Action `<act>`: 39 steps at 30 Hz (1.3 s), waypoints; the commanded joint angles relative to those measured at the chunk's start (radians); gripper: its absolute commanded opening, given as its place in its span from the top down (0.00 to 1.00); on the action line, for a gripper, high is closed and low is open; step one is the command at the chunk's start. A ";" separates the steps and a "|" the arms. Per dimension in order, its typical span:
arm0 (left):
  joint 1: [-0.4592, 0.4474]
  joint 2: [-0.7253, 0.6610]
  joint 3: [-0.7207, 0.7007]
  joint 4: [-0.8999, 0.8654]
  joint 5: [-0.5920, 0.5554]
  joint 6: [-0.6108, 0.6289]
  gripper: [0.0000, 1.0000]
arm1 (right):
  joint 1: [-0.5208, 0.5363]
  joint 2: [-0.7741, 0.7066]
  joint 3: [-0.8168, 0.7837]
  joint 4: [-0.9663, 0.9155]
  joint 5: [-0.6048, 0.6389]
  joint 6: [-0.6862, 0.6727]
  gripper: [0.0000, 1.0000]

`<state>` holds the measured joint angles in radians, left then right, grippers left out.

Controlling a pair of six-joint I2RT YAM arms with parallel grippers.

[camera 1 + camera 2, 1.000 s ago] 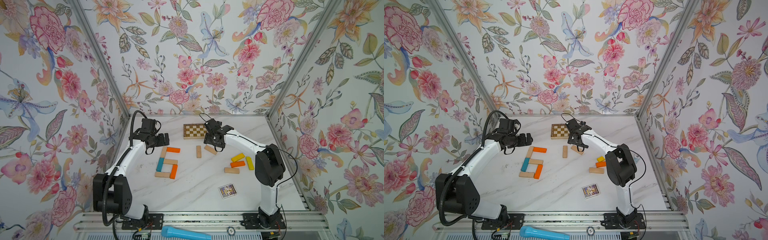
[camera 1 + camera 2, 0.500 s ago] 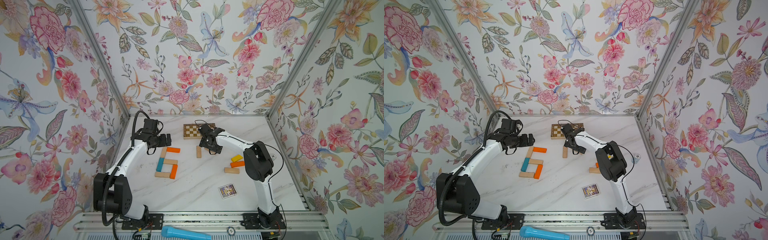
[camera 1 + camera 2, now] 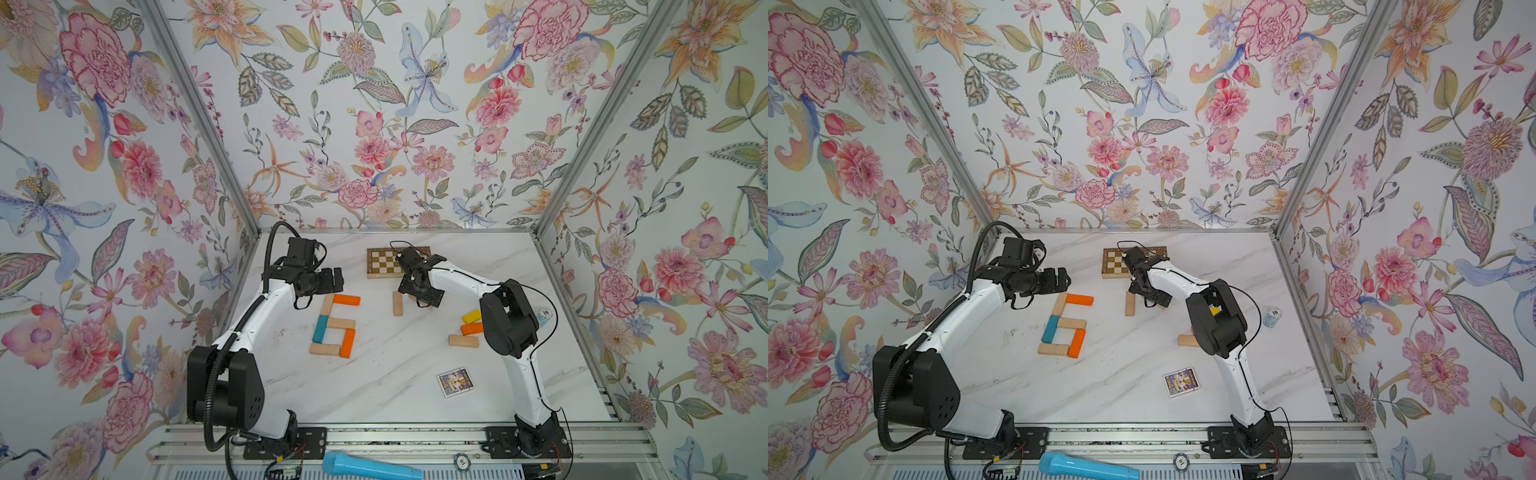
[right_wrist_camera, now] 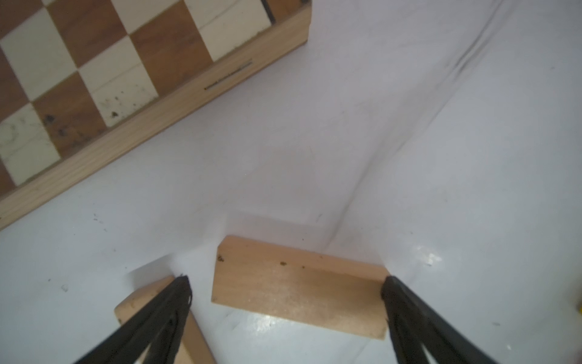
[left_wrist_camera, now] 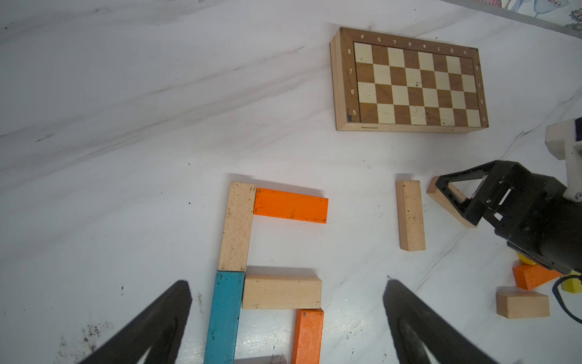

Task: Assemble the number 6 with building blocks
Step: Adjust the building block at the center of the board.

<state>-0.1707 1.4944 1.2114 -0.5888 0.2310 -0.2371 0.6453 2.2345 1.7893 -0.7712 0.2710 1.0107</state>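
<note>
Pale wooden block (image 4: 299, 293), mid-frame below chessboard (image 3: 384, 262), lies flat between spread tips of right pincer (image 4: 286, 282), released, ungrasped. Left pincer (image 3: 337, 279) released, empty, above six-shaped block figure (image 3: 334, 326).

The right gripper (image 4: 285, 283) (jaws wide) has moved around a pale block (image 4: 299, 293)

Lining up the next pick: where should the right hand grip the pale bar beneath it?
Probably pinch its two long sides at mid-length, coming straight down: the pale bar lies flat on the table. The open right hand now straddles its length, one finger over the neighbouring bar.
</note>
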 commanded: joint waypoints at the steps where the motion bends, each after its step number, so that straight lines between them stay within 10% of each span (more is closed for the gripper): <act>1: -0.006 0.012 -0.004 0.003 0.010 -0.004 0.01 | -0.005 0.052 0.009 -0.043 -0.022 0.013 0.05; 39: -0.009 0.001 -0.006 0.005 0.010 -0.004 0.01 | 0.007 0.059 0.046 -0.105 -0.031 0.031 0.05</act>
<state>-0.1707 1.4948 1.2114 -0.5888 0.2321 -0.2371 0.6514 2.2700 1.8122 -0.8528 0.2424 1.0412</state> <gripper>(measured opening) 0.989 0.960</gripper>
